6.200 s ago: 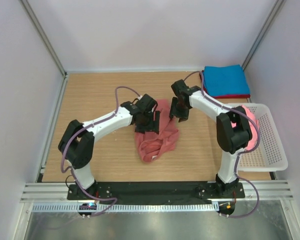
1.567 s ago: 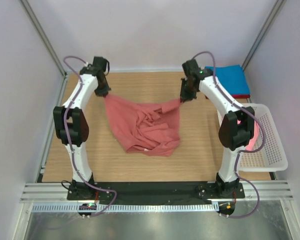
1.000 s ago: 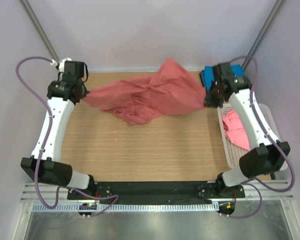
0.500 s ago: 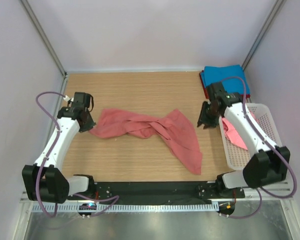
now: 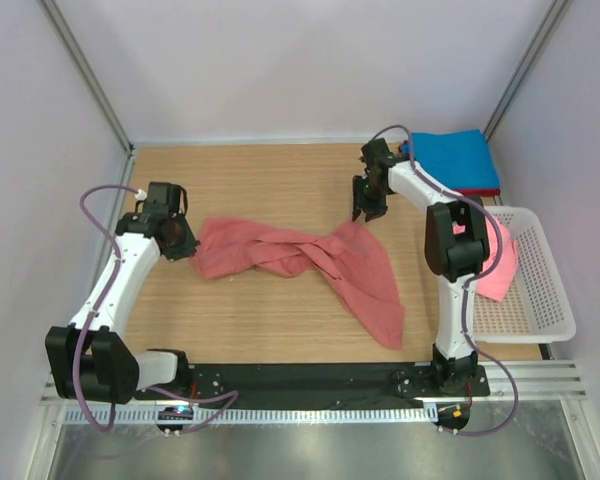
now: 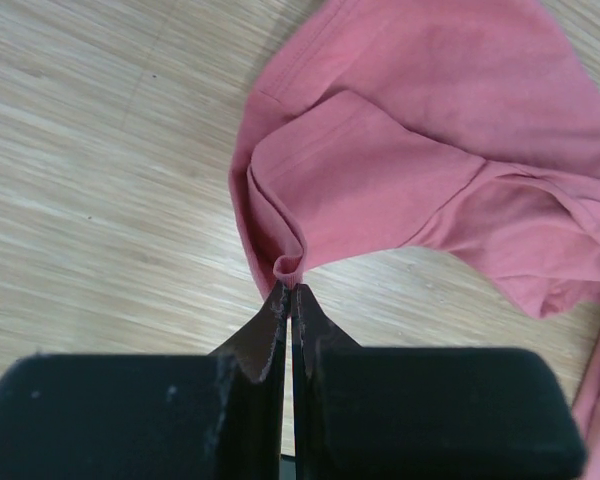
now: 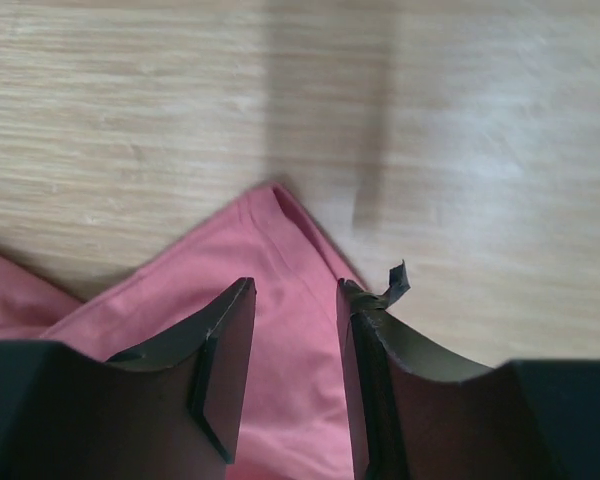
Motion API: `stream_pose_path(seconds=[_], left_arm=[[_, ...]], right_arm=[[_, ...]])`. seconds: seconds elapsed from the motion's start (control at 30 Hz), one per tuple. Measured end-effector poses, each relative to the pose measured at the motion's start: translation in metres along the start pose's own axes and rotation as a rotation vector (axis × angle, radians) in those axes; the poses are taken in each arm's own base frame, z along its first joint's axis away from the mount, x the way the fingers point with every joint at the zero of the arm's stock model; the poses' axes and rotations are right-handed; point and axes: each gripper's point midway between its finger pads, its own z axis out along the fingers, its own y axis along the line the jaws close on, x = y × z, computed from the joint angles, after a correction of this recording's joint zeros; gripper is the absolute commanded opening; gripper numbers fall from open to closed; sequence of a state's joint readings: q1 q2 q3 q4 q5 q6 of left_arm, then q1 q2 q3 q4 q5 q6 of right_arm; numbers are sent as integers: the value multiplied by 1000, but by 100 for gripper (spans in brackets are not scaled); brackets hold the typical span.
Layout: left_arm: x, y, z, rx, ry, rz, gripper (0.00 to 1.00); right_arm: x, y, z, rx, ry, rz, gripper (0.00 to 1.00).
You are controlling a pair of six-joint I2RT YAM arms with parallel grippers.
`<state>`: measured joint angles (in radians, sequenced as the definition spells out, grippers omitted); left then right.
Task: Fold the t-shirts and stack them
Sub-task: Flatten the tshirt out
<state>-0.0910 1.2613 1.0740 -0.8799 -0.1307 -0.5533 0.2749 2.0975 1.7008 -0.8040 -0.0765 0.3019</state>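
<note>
Rumpled pink shirt twisted across woodgrain table; folded hem pinched by left gripper; right gripper held spread over pointed corner; neckline lost in folds.

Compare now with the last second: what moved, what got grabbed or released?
The shirt dropped from mid-air, where it was stretched between both arms, onto the table. The right gripper let go of it, swung toward the basket, then came back over the shirt's far right corner, open. Unchanged: the left gripper shut on the shirt's left end; the blue stack.
</note>
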Motion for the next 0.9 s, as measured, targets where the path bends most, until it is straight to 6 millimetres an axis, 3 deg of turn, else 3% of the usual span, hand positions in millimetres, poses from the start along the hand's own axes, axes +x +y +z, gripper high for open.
stream_pose_path(seconds=[0.13, 0.27, 0.5, 0.9], left_arm=[[2, -5, 1, 17, 15, -21, 0], [0, -8, 5, 14, 39, -20, 0], [-2, -12, 4, 27, 41, -18, 0], [-1, -14, 3, 40, 46, -17, 0]], right_arm=[[-5, 5, 24, -19, 21, -53, 47], [-2, 2, 36, -26, 40, -73, 47], [-9, 7, 39, -33, 19, -110, 47], [2, 21, 41, -32, -26, -177, 45]])
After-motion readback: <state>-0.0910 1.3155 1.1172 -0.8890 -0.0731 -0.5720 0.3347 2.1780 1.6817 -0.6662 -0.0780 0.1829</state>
